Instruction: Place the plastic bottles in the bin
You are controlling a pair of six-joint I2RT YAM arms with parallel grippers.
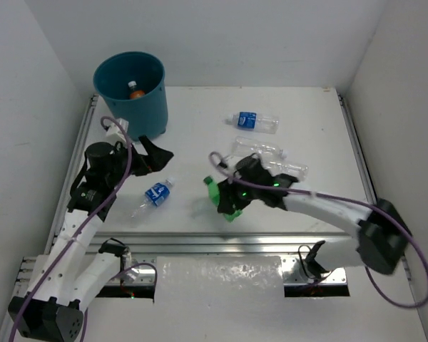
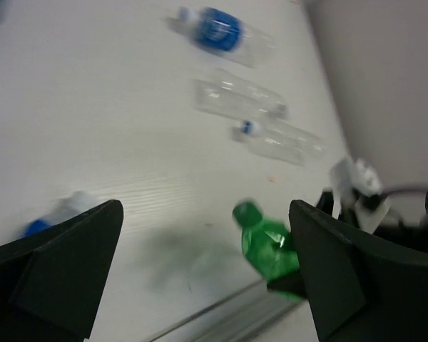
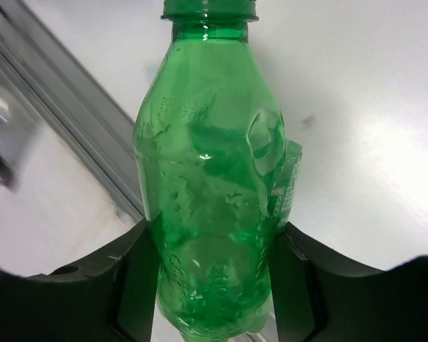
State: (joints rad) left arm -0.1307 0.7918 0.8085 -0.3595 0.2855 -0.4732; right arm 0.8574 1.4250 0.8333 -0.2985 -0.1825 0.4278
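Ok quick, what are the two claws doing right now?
Left claw: open, holding nothing.
Right claw: closed on the green bottle.

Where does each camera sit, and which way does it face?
Top external: above and behind the robot, looking down at the table, the bin, the left arm and the right arm.
Left wrist: on the left arm, looking across the table past its open left tool; the right arm shows at the edge.
Right wrist: on the right arm, looking at the green bottle between the fingers of its right tool.
Shared: all three show the green bottle.
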